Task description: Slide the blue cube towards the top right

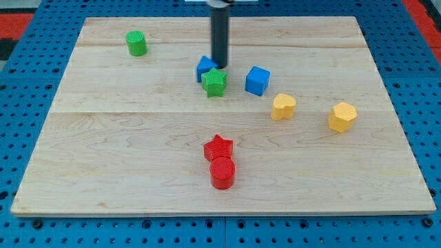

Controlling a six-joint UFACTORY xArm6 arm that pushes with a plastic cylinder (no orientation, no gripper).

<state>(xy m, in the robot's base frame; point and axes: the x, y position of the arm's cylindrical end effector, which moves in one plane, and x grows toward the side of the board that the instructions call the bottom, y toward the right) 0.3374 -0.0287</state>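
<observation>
The blue cube [257, 80] sits on the wooden board a little right of centre, towards the view's top. My tip [219, 66] is left of it, with a clear gap between them. The tip stands just above a green star [215, 83] and right beside a second blue block [204, 68], whose shape is partly hidden by the star. That blue block touches the star's upper left side.
A green cylinder [136, 43] stands at the top left. A yellow block [283, 107] and a yellow hexagonal block [342, 117] lie to the lower right of the blue cube. A red star [219, 147] touches a red cylinder [222, 173] at bottom centre.
</observation>
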